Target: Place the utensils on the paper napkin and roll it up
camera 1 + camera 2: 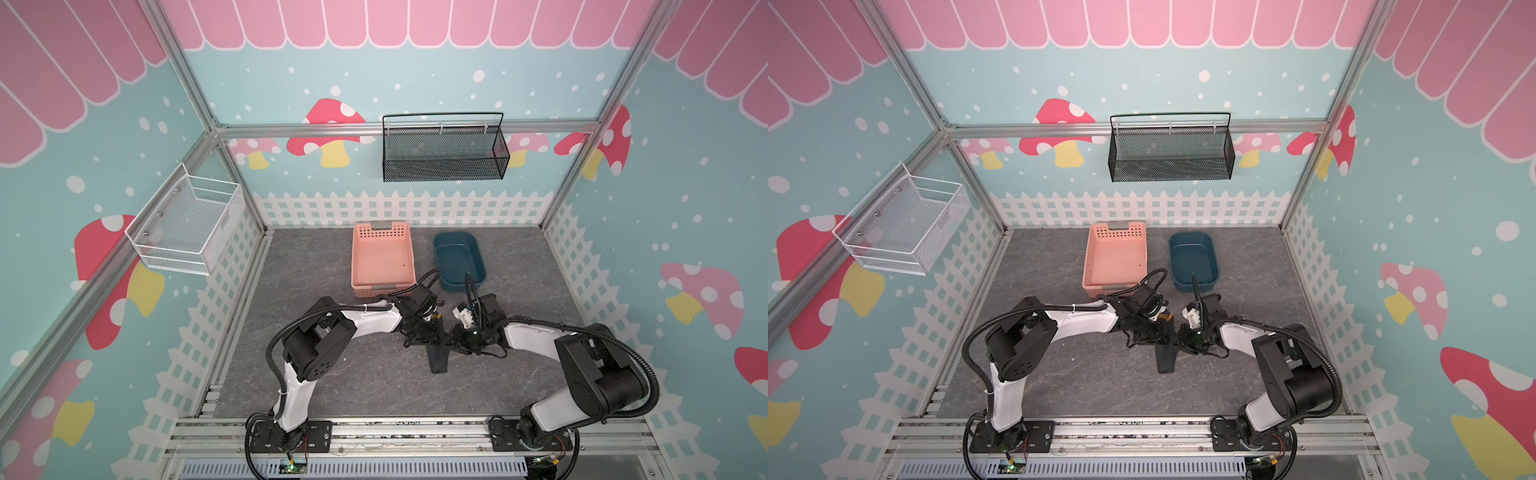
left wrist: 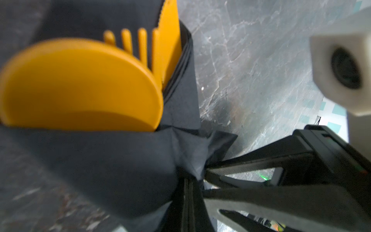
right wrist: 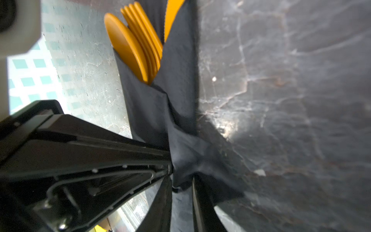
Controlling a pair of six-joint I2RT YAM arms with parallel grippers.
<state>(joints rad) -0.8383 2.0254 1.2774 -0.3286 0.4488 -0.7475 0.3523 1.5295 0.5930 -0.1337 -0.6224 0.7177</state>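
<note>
A: Where is the bundle found?

B: The paper napkin [image 1: 438,362] is seen wrapped around the utensils [image 2: 80,86] in the middle of the table [image 1: 332,374], on the near side of the pink basket [image 1: 356,262] and the blue tub [image 1: 457,286]. The orange heads are left sticking out of one end. Whether the bundle is lifted off the surface cannot be told.

A: How is it held?

B: The left gripper [image 3: 169,166] is closed tight, and a fold of the black paper appears to be caught at its tips. The right gripper [image 3: 181,192] is set just beside it, its jaws only narrowly parted, with a bunched fold lying loose between them. Both grippers are placed at the same crumpled waist of the roll.

A: Which step is judged to be in hand?

B: The rolling is judged nearly done, with the loose flap being tightened or tucked.

A: How is that done well?

B: Thin paper is easily torn, so the two grippers should not be pulled apart. One side is best used as an anchor while the flap is turned around the handles by the other. The wrap should be drawn snug, or the smooth cutlery may slip out of the open end. Release is best made one gripper at a time, with the seam laid underneath so that unrolling is prevented.
</note>
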